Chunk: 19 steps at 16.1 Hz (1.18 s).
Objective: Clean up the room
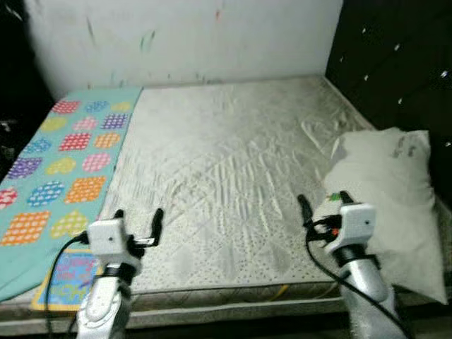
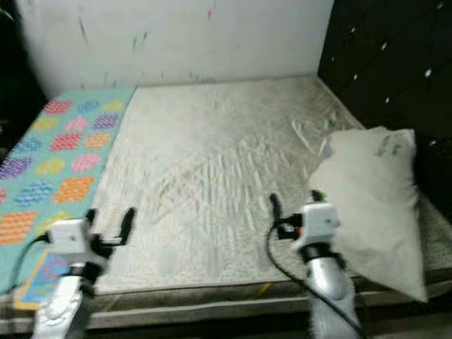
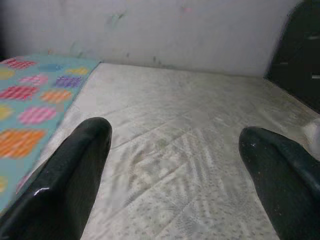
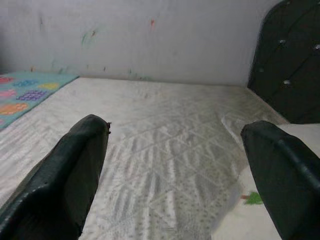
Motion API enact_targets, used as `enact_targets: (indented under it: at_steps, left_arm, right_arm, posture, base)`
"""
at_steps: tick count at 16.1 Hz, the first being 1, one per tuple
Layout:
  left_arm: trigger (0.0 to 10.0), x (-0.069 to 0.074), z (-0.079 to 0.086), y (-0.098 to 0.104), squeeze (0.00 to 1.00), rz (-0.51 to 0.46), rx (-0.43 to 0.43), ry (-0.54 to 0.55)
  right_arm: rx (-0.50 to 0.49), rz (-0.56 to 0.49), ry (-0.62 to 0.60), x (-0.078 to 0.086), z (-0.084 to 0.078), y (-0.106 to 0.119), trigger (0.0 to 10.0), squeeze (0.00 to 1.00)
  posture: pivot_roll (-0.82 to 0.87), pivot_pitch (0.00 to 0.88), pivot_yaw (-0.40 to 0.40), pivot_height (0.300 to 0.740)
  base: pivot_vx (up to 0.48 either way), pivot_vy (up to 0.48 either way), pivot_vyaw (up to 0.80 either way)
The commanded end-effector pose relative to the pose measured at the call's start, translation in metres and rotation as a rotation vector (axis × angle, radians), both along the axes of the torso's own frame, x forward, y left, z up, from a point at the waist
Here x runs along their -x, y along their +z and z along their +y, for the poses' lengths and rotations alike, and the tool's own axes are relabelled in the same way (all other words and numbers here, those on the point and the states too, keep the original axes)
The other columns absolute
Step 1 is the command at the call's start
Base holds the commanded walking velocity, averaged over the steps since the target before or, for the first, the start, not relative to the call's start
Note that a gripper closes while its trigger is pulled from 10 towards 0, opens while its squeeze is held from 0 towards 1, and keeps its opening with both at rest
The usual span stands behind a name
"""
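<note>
Bare quilted off-white mattress (image 1: 226, 176) against a marked white wall (image 1: 183, 35). Plump white pillow (image 1: 385, 205) lies at its right edge by the dark tufted headboard (image 1: 395, 63), long axis running away from the robot. Right gripper (image 1: 323, 201), fingers spread wide, hovers just beside it, nearer than the left gripper (image 1: 138, 222), also wide, by the turquoise patterned blanket (image 1: 63, 155). Right wrist view catches a small green mark on the pillow corner.

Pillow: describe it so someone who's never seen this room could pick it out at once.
Start at the bare quilted mattress before the robot, with the dark tufted headboard along its right side. The pillow lies at the mattress's right edge below that headboard, just beyond the open right gripper. It is the plain white puffy thing there, unlike the flat teal blanket with coloured patches on the left.
</note>
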State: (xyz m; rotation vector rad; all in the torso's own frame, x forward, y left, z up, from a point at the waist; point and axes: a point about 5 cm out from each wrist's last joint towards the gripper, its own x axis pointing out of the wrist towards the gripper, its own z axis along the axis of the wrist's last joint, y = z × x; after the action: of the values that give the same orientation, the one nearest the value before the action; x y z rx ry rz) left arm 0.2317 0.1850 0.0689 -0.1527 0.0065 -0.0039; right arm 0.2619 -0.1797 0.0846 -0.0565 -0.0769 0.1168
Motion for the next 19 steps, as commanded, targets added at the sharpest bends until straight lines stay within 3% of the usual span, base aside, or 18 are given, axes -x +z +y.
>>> enact_targets:
  at_steps: [1,5,19]
  left_arm:
    - [10.0,0.0011,0.0066,-0.0008,0.0,0.015,-0.02,0.037]
    - [10.0,-0.001,0.0056,-0.0016,0.0,0.032,-0.027,0.063]
    - [10.0,-0.0021,0.0013,-0.0024,0.0,0.043,-0.019,0.056]
  right_arm:
    - [0.003,-0.009,0.021,-0.0014,0.0055,0.0026,10.0,0.0]
    - [0.003,-0.008,0.02,-0.0017,0.0047,0.0021,10.0,0.0]
    - [0.021,-0.003,0.032,-0.003,0.0049,0.0016,10.0,0.0]
  posture:
    - [-0.15,0.0,0.052,0.74]
    - [-0.15,0.0,0.053,0.74]
    - [-0.16,0.0,0.047,0.74]
  base:
    - [0.0,0.0,0.0]
    - [0.0,0.0,0.0]
    - [0.0,-0.344,0.0]
